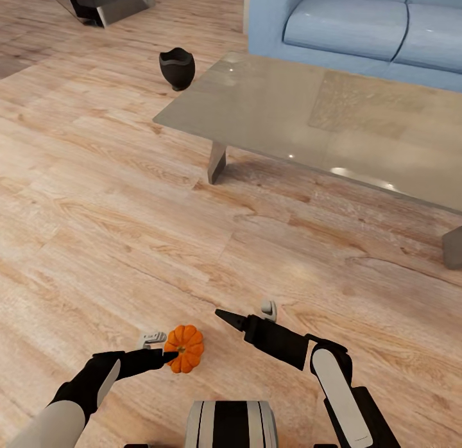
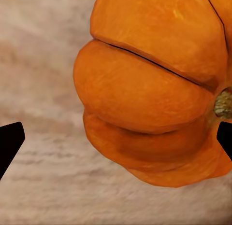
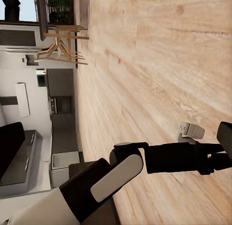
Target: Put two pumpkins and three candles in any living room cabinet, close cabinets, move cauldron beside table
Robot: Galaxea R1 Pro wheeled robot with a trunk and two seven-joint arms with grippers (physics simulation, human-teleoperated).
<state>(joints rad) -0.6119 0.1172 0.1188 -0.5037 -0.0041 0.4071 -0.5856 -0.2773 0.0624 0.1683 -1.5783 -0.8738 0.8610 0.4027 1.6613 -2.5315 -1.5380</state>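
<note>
Pumpkin (image 1: pixel 185 348) sits between left hand (image 1: pixel 160 346) fingers.

A bright orange round pumpkin (image 1: pixel 185 348) with dark grooves and a brown stem. The small round pot (image 1: pixel 176 67) is black. The glass table (image 1: pixel 269 108) is shiny grey. The wooden floor (image 1: pixel 96 198) is pale streaky tan. The soft sofa (image 1: pixel 359 24) is light blue.

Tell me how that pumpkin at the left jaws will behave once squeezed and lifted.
The pumpkin is round and ribbed, so it may roll if nudged or released. Its smooth, curved lobes could let the left gripper slip unless the jaws bite a groove. It looks rigid, probably not squashy.
</note>
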